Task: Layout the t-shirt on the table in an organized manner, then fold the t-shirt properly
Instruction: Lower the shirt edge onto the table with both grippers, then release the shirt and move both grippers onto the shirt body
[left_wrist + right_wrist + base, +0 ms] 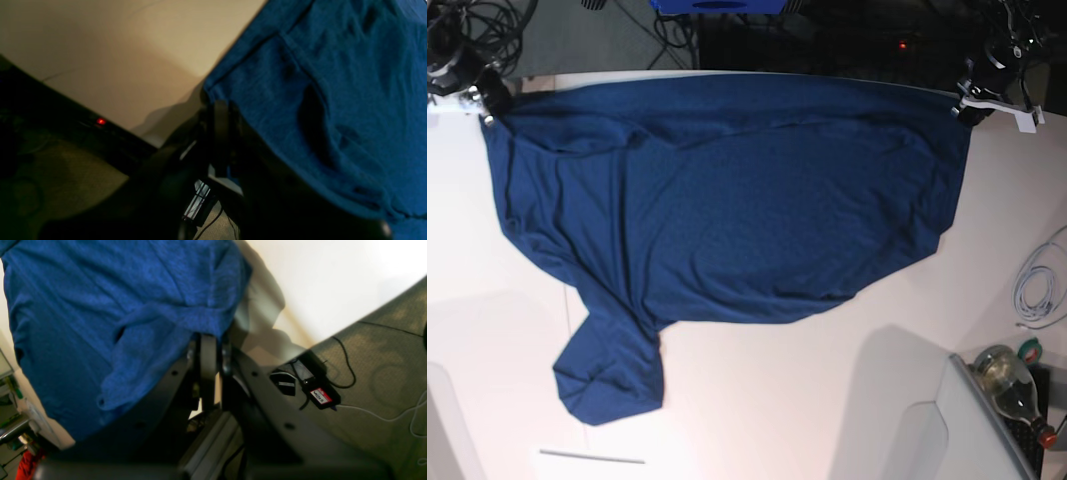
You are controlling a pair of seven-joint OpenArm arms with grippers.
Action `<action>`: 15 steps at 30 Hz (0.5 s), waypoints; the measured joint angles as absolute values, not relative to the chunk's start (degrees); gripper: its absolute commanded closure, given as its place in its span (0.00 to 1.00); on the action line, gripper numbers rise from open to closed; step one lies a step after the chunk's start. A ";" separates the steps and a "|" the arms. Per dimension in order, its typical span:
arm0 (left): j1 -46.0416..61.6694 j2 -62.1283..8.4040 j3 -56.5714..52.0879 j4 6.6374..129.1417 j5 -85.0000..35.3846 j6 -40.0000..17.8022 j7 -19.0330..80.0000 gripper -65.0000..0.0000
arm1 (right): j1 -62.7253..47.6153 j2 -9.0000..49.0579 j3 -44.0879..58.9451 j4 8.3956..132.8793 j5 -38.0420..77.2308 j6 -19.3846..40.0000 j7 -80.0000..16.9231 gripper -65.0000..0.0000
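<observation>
Both arms are reaching to the white table's [757, 400] far edge.
Left gripper [972, 103] and right gripper [489, 103] are each pinching the wrinkly navy-blue t-shirt's [727, 210] corners, stretched between them.

Plain navy-blue t-shirt [727, 200], white table [827, 400]

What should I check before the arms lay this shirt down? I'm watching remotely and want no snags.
1. Left gripper shut on a corner of the t-shirt: ok.
2. Right gripper shut on the opposite corner: ok.
3. Held edge stretched fairly straight between the grippers along the far edge of the table: ok.
4. Shirt body flat: not ok, wrinkled.
5. Near sleeve spread: not ok, bunched.
6. White cable and bottle clear of the cloth: ok.
</observation>
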State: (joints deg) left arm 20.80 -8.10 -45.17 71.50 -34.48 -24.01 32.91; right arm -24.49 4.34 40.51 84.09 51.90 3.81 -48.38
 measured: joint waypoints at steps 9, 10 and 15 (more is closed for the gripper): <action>20.84 -8.12 -45.19 71.50 -34.48 -24.01 32.91 1.00 | -24.34 4.38 40.51 84.16 52.07 -0.69 -48.16 0.67; 20.84 -8.08 -45.28 71.50 -34.48 -24.01 32.91 1.00 | -24.36 4.34 40.51 84.49 51.99 -0.69 -48.07 0.59; 20.93 -8.29 -45.71 71.64 -34.76 -24.03 32.29 0.44 | -24.16 1.10 46.11 89.27 52.14 -1.04 -47.99 0.39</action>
